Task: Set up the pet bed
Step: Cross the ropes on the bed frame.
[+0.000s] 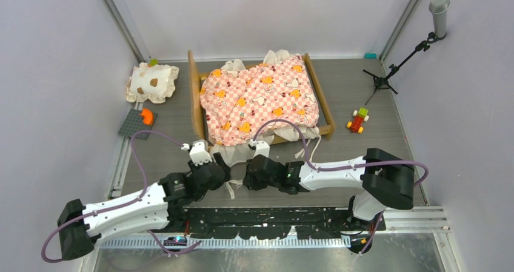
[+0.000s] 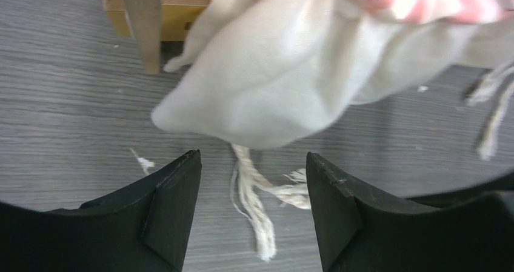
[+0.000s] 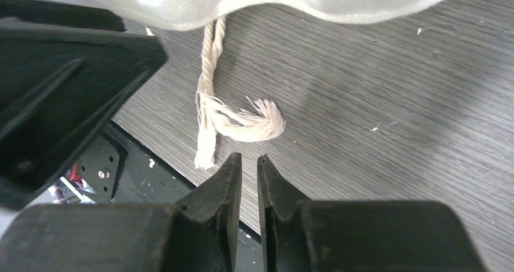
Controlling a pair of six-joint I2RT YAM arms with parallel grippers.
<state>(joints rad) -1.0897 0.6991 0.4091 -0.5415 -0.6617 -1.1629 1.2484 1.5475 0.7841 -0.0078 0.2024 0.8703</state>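
Note:
The pet bed (image 1: 195, 96) stands at the back middle, a light-wood frame with the pink checkered mattress (image 1: 260, 99) lying askew on it, its cream ruffle spilling over the near left corner. Both grippers meet at that corner. My left gripper (image 1: 225, 170) (image 2: 253, 157) is open and empty. A frayed cream cord (image 2: 254, 205) lies on the table between its fingers, below the ruffle (image 2: 267, 84). My right gripper (image 1: 245, 174) (image 3: 249, 158) is all but shut, a thin slit between the jaws, holding nothing. The cord (image 3: 209, 90) lies just beyond its tips.
A cream pillow with brown spots (image 1: 151, 82) lies at the back left, near a grey baseplate (image 1: 134, 125) bearing an orange piece. A small brick toy (image 1: 358, 120) and a microphone stand (image 1: 394, 72) are at the right. The black mounting plate (image 1: 273, 214) borders the near edge.

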